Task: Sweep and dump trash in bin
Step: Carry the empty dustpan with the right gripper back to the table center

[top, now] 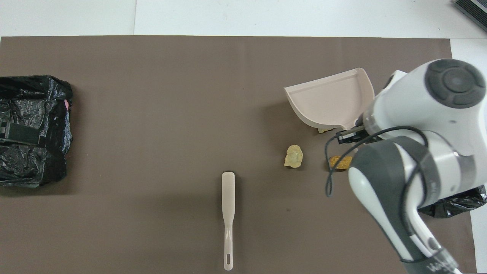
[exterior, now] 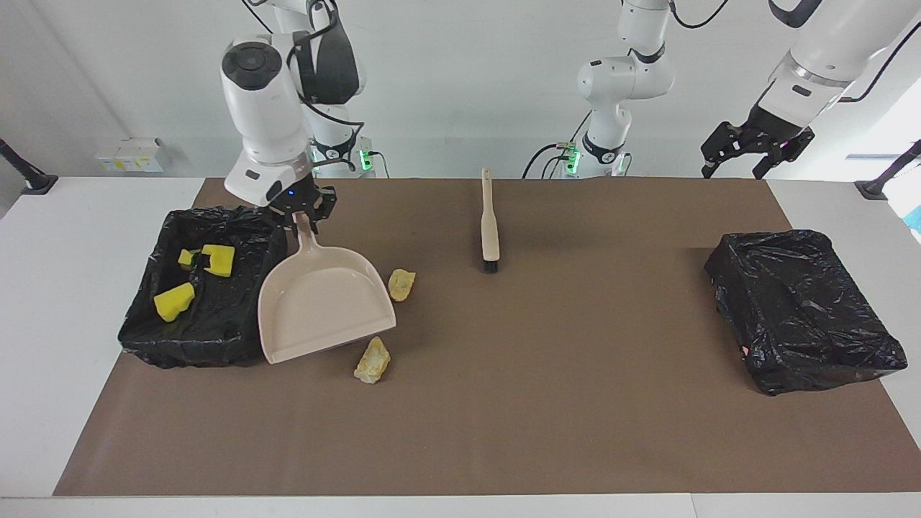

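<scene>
One camera sits high across the desk (exterior: 460, 446), facing both robot arms and taking in its whole top. The other hangs high above the robots' end, looking forward and steeply down. Both show the brown paper mat (exterior: 575, 403) (top: 152, 114), turned half a circle between them.

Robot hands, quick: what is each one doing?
Right gripper: shut on the dustpan handle, over the mat beside the bin.
Left gripper: open, empty, waiting.
</scene>
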